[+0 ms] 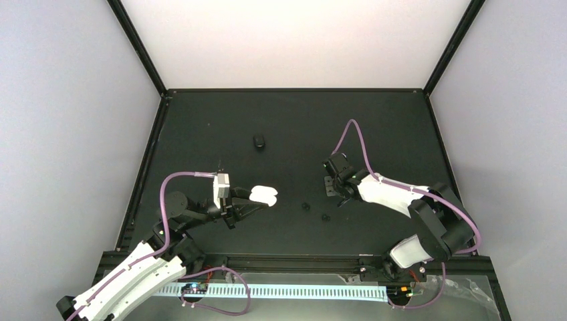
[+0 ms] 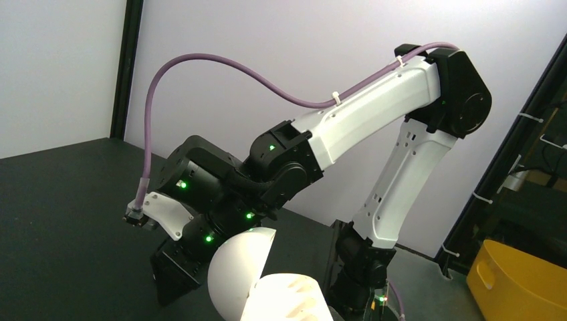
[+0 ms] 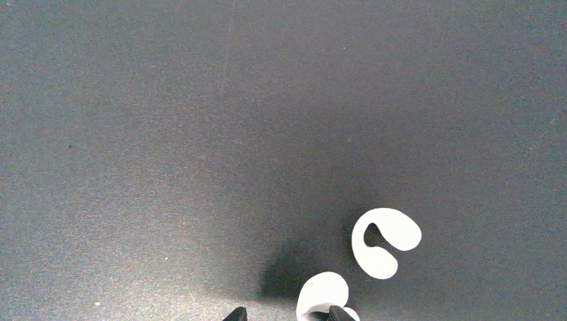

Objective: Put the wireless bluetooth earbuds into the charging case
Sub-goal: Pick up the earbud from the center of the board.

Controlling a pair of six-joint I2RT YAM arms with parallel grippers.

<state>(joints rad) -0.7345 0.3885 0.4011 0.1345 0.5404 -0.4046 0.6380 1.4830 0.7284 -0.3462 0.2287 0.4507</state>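
Observation:
My left gripper is shut on an open white charging case, held above the table at left of centre. In the left wrist view the case fills the bottom edge, its rounded lid raised; my own fingers are hidden there. Two white earbuds lie on the mat under my right gripper: one lies free, the other touches the right fingertip. The left fingertip stands clear of it, so the jaws are open. Two black earbuds lie near my right gripper.
A black oval case sits shut toward the back of the mat. In the left wrist view the right arm stands close behind the case. A yellow bin sits off the table at the right.

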